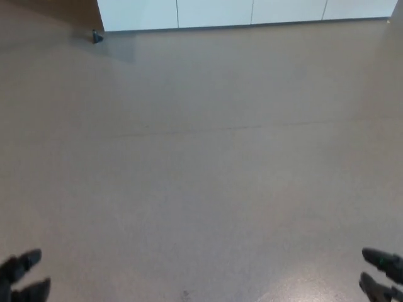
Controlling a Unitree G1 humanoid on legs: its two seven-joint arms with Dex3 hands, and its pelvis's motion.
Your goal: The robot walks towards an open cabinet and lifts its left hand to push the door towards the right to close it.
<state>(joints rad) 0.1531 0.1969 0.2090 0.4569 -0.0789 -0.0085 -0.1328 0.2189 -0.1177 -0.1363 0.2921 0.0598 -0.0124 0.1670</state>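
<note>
My left robot hand (24, 277) at the lower left and right robot hand (383, 274) at the lower right hold nothing, fingers spread; the white cabinet (245, 12) spans the frame's top edge, across bare floor (201, 163)

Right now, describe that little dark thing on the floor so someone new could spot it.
Find the white cabinet fronts along the top edge, then follow their base to the left end. Just beyond that corner, on the beige floor, sits the small dark object. It is the only dark speck there; what it is cannot be told.

Left hand (22, 277) and right hand (383, 277) low, empty.
</note>
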